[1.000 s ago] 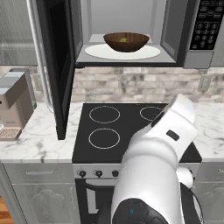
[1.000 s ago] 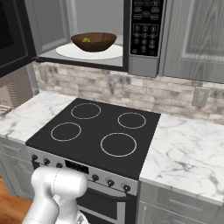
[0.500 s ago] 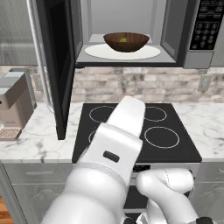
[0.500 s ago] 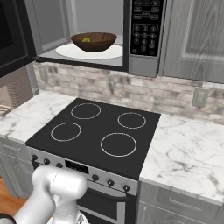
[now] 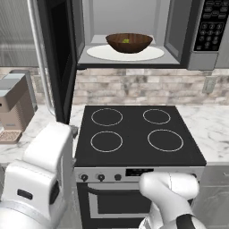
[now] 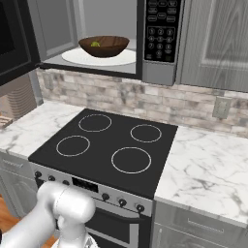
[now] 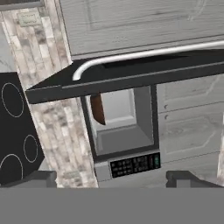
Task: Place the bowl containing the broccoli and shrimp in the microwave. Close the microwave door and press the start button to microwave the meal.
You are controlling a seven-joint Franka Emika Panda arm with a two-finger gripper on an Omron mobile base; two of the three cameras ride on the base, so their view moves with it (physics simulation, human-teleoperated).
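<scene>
bowl [image 5: 129, 42] sits inside the microwave [image 5: 179, 36], on the white turntable plate [image 5: 107, 53], roughly centred. a bit of yellow-green broccoli [image 5: 126, 41] peeks over the rim; shrimp not visible from here. same bowl in right base view [image 6: 104, 46], w/ the keypad [image 6: 162, 29] to its right.

microwave door [image 5: 58, 58] stands wide open, swung out to the left, its silver bar handle [image 5: 40, 58] on the outer edge. in the hand view, rolled sideways, the door [image 7: 131, 76] cuts across the frame w/ handle [image 7: 144, 54] above it, the cavity beyond, and a sliver of brown bowl [image 7: 99, 109] at the cavity's edge.

end effector [image 7: 111, 178]: two dark tips at the bottom of hand view, well apart, so it's open w/ nothing between them. it's away from the door, not touching.

below: black stove [image 5: 134, 134] w/ four rings, marble table [image 6: 208, 169] on both sides, coffee machine [image 5: 13, 107] on the left.
</scene>
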